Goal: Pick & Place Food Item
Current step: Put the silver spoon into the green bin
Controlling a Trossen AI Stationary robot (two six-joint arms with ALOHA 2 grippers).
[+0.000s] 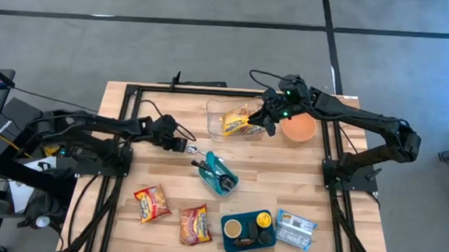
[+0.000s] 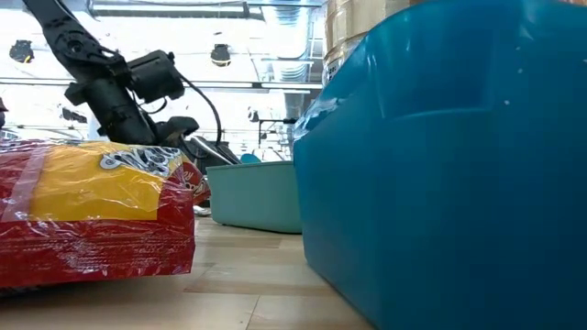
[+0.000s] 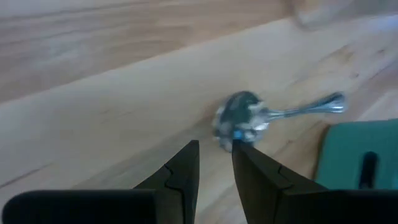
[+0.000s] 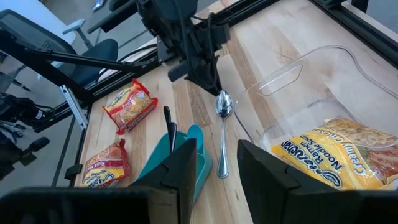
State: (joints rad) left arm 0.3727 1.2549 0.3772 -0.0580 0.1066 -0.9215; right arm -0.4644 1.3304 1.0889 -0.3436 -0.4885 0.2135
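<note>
A metal spoon (image 3: 242, 118) lies flat on the wooden table, between a clear plastic container (image 1: 213, 114) and a teal tray (image 1: 220, 173). My left gripper (image 3: 216, 149) slants down with its tips right at the spoon's bowl (image 4: 224, 104). It is open by a narrow gap with nothing between the fingers. My right gripper (image 4: 217, 152) hangs open above the container's right side (image 1: 269, 119), holding nothing. A yellow noodle packet (image 4: 329, 152) lies inside the container. Two red-and-yellow noodle packets (image 1: 151, 203) (image 1: 195, 223) lie flat near the front edge.
The teal tray holds dark utensils (image 4: 168, 124). An orange bowl (image 1: 297, 129) stands right of the container. A blue tray (image 1: 229, 240) with a cup and a yellow item, and a blue packet (image 1: 295, 228), sit at the front right. Black frame rails (image 1: 127, 120) border the table.
</note>
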